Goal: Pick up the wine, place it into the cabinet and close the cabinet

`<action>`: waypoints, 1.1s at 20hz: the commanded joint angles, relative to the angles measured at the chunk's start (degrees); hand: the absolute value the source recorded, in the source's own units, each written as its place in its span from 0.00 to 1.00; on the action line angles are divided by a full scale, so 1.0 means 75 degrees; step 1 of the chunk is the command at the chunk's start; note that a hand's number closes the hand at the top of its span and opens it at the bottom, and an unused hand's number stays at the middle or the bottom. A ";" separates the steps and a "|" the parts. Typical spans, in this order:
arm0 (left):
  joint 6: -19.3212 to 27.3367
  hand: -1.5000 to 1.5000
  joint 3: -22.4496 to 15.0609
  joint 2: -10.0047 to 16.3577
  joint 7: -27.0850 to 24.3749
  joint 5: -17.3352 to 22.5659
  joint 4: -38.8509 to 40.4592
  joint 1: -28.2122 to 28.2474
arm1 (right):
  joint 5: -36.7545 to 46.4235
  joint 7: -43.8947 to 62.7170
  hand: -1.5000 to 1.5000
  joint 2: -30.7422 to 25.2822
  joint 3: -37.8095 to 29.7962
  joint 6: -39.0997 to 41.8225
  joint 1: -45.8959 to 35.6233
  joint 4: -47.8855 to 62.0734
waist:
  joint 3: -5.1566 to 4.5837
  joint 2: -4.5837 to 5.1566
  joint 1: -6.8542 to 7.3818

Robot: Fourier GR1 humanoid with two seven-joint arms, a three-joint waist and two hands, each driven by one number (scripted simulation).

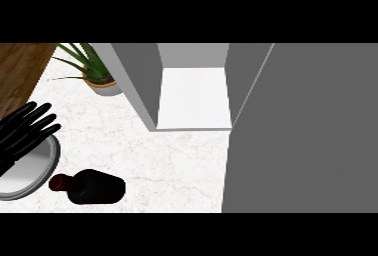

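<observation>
Wine bottle (90, 187), dark glass with a dark red top, sits on the white marble counter (173, 165) low in the view, left of centre, held by nothing. Its top points left and comes just beside the rim of the plate; whether it stands or lies on its side cannot be told from this steep angle.

At the far left a strip of wooden floor (21, 65) shows beyond the counter's edge. Below it the left hand (26, 129) comes in from the left edge, fingers straight and spread, pointing up and to the right, grasping nothing. It hangs over the upper part of a pale round plate (33, 172), well apart from the bottle.

Near the top, a green plant in a small pot (100, 82) stands just beside the grey wall of the cabinet (139, 85). The cabinet is open, showing a white shelf (193, 97). Its grey door (310, 130) fills the right side. The right hand does not show.
</observation>
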 commanded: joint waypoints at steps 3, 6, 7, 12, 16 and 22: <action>-0.0506 0.00 -0.0288 -0.0569 -0.0630 -0.1098 0.0807 -0.0093 | -0.0122 0.0770 0.00 -0.0108 0.0267 -0.0183 0.0402 -0.1892 | 0.0001 -0.0002 -0.0042; -0.1253 0.00 -0.0134 -0.0602 -0.1263 -0.1635 0.1631 -0.0068 | -0.0204 0.0507 0.00 -0.0247 0.0259 -0.0062 0.0657 -0.1900 | 0.0000 0.0003 -0.0077; -0.0874 0.00 -0.0128 -0.0521 -0.1086 -0.1700 0.1588 -0.0341 | -0.0519 0.0755 0.00 -0.0476 -0.0045 0.0053 0.0599 -0.2191 | 0.0004 0.0002 -0.0103; -0.1502 0.00 -0.0007 -0.0817 -0.2327 -0.3033 0.2545 -0.0325 | -0.0328 0.0732 0.00 -0.0342 0.0069 -0.0113 0.0654 -0.2090 | -0.0002 0.0000 -0.0100; -0.1650 0.00 -0.0144 -0.1055 -0.3152 -0.3975 0.3026 -0.0354 | -0.0103 0.0363 0.00 -0.0214 0.0249 -0.0115 0.0543 -0.1598 | 0.0001 0.0009 -0.0026; -0.1488 0.00 -0.0096 -0.0974 -0.3881 -0.4781 0.4177 -0.0765 | -0.0328 0.0615 0.00 -0.0415 0.0203 -0.0066 0.0707 -0.2081 | 0.0003 -0.0003 -0.0153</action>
